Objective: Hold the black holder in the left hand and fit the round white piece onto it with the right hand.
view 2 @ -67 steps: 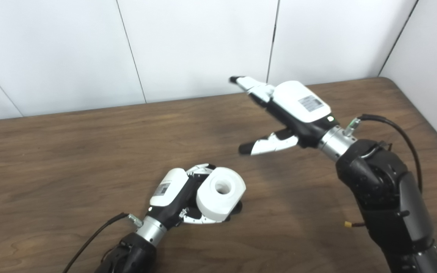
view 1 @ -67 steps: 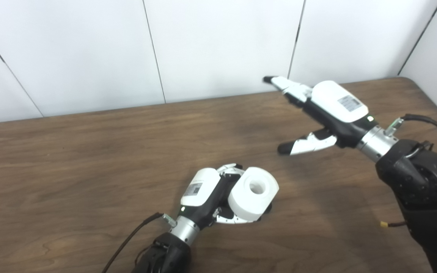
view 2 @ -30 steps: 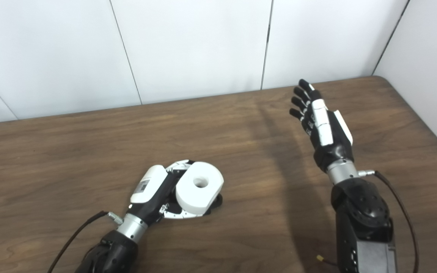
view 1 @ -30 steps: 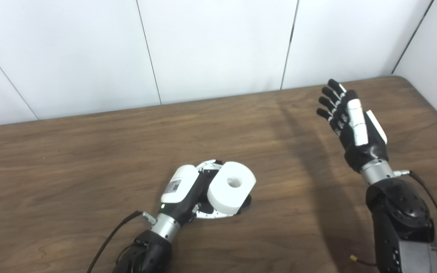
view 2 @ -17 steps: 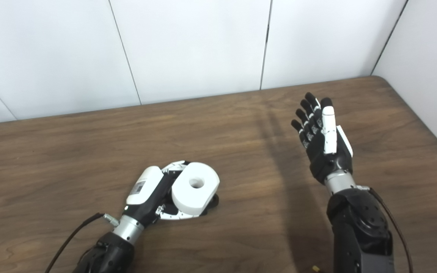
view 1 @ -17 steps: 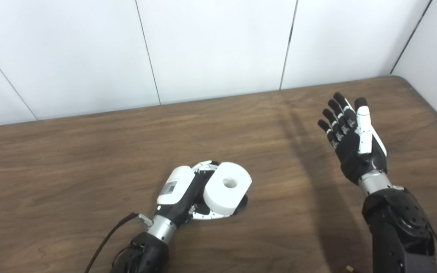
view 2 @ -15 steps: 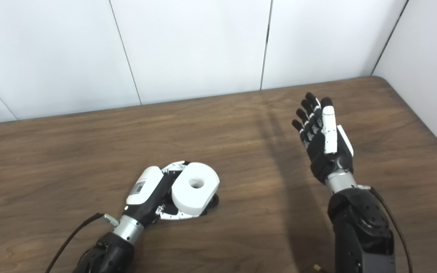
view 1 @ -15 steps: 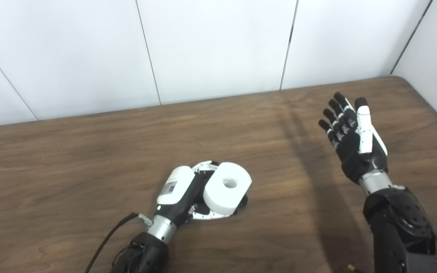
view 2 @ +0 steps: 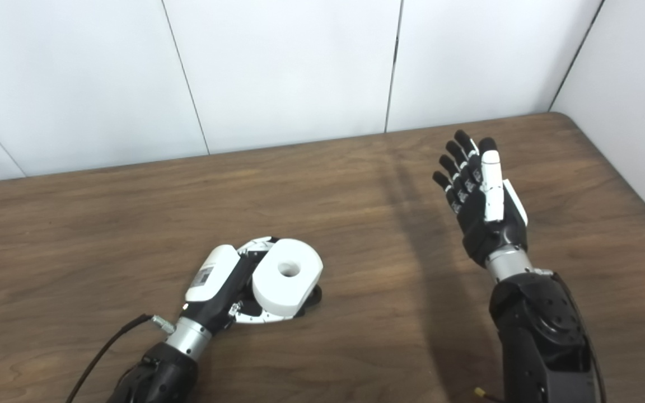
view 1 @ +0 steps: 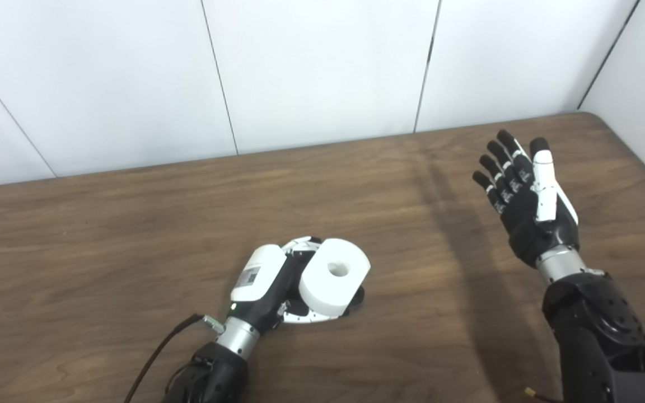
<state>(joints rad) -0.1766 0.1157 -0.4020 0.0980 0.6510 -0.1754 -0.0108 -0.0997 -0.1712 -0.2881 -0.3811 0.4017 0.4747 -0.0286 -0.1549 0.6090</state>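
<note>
My left hand (view 1: 269,282) rests low on the brown table (view 1: 104,224), its fingers curled around the base of a black holder (view 1: 356,295), of which only a small edge shows. The round white piece (view 1: 333,277), a thick ring with a centre hole, sits on the holder, tilted up and to the right. It also shows in the right eye view (view 2: 288,279). My right hand (view 1: 527,201) is raised above the table's right side, palm up, fingers spread and empty, well apart from the white piece.
White wall panels stand behind the table's far edge. The table's right edge (view 1: 644,162) runs close to my right arm. A black cable (view 1: 157,358) trails from my left wrist toward the front edge.
My right hand drew back from over the middle to the right side and turned palm up. In the last half second it shifted slightly right and up. The left hand and white piece stayed put.
</note>
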